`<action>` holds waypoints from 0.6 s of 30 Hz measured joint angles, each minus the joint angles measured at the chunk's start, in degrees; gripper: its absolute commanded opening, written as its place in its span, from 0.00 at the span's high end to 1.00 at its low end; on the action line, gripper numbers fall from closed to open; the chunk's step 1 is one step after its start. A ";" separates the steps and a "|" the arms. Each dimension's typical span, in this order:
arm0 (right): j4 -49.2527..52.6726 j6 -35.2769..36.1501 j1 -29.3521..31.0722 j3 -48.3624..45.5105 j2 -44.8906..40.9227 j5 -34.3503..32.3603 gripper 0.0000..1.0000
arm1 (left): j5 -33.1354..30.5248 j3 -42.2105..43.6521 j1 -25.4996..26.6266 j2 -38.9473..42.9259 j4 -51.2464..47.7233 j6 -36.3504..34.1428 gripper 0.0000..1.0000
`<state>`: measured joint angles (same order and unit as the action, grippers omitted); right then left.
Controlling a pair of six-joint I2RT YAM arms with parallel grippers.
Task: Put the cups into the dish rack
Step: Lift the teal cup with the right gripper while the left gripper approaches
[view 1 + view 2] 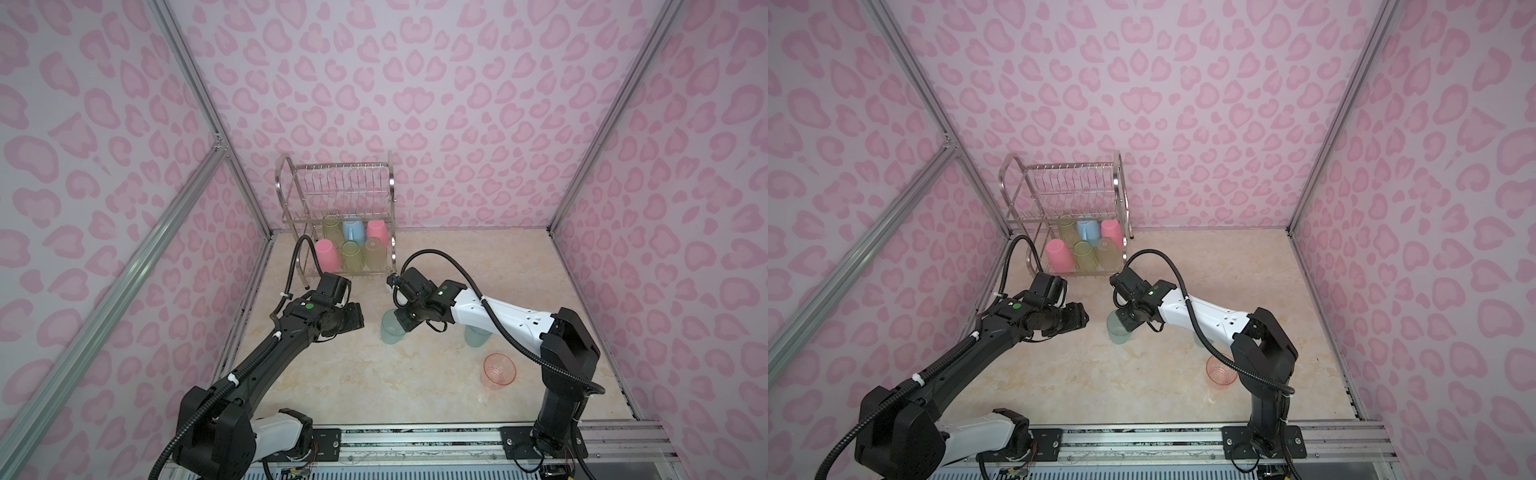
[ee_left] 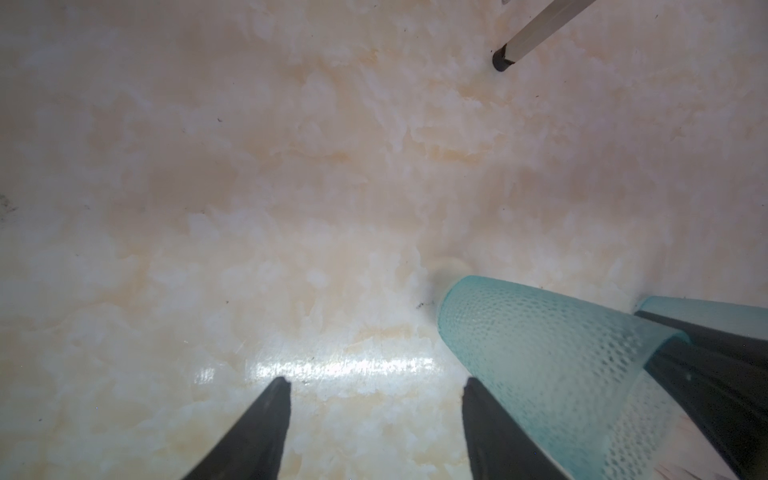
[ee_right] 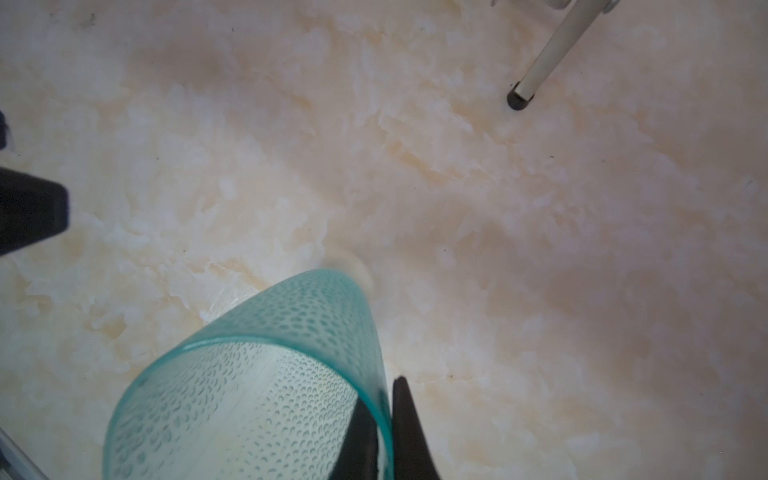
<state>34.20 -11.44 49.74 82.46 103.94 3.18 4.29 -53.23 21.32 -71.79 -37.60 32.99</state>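
Rack (image 1: 336,166) at table (image 1: 374,395) back, six cups (image 1: 327,253) on lower shelf (image 1: 353,273). In front: left cup (image 1: 390,330), middle cup (image 1: 476,338), right cup (image 1: 498,370) nearest.

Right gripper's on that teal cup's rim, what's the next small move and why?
Probably lift the teal cup straight up a little. The right gripper is shut on its wall, one finger inside, one outside, and the cup stands on the table. It should clear the surface before going toward the dish rack.
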 measured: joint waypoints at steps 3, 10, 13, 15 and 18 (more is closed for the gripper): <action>-2.05 -0.55 -1.66 -1.92 -2.97 1.49 1.00 | 2.47 0.31 -1.38 0.42 0.37 0.55 0.29; -12.52 -3.82 -7.69 -11.26 -13.81 8.15 1.00 | 13.40 1.44 -5.01 4.48 5.77 4.79 0.15; -19.61 -7.26 -10.25 -15.82 -17.75 11.37 1.00 | 19.15 3.19 -5.92 6.54 11.10 8.90 0.11; -24.63 -10.32 -11.52 -17.51 -19.43 13.18 1.00 | 23.30 5.14 -6.67 8.20 16.52 12.74 0.10; -32.44 -15.06 -12.44 -18.32 -20.63 15.37 1.00 | 27.87 6.91 -7.41 9.42 25.38 19.76 0.10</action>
<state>1.76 -26.50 37.30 64.14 83.31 18.55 32.16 -46.33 13.91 -62.37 -12.23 52.75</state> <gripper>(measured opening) 0.050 0.898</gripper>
